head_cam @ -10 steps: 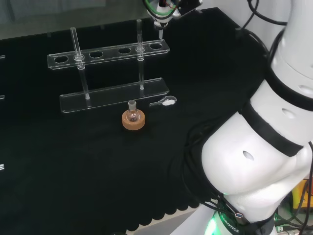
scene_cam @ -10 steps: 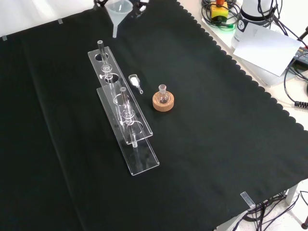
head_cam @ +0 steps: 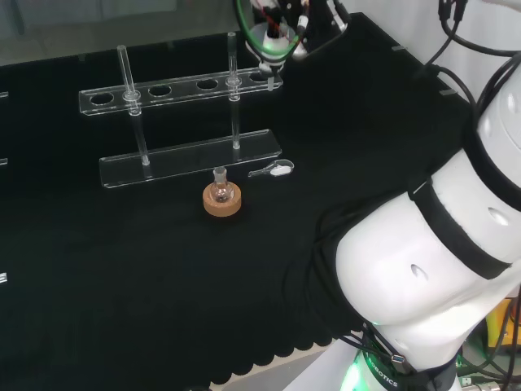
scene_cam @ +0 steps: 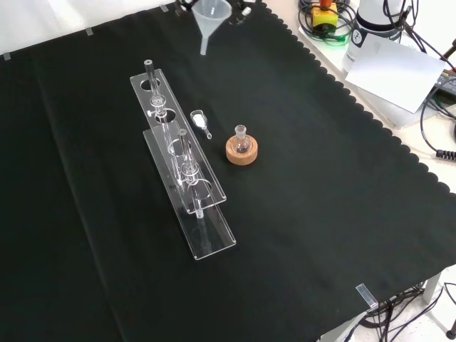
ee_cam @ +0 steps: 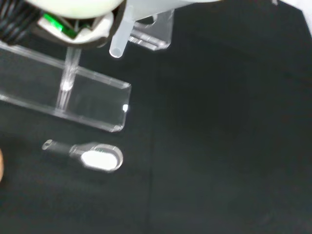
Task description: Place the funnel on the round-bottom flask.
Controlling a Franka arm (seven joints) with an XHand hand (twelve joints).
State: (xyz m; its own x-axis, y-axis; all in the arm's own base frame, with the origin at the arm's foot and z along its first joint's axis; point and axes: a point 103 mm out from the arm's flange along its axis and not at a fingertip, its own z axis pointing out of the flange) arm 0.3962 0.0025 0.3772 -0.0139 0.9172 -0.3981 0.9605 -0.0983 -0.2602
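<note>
Funnel (scene_cam: 211, 18) carried high at the worktop's far edge in front view, stem down. Hand's (head_cam: 313, 20) finger state: closed on the funnel. Flask (scene_cam: 241, 138) on cork ring (scene_cam: 241, 152) sits well nearer the camera, slightly right.

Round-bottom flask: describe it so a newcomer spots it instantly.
In the front view, find the clear acrylic rack lying along the cloth's middle. Just right of it sits a cork ring, the only tan thing there. The round-bottom flask stands in it, small, clear, neck up.
</note>
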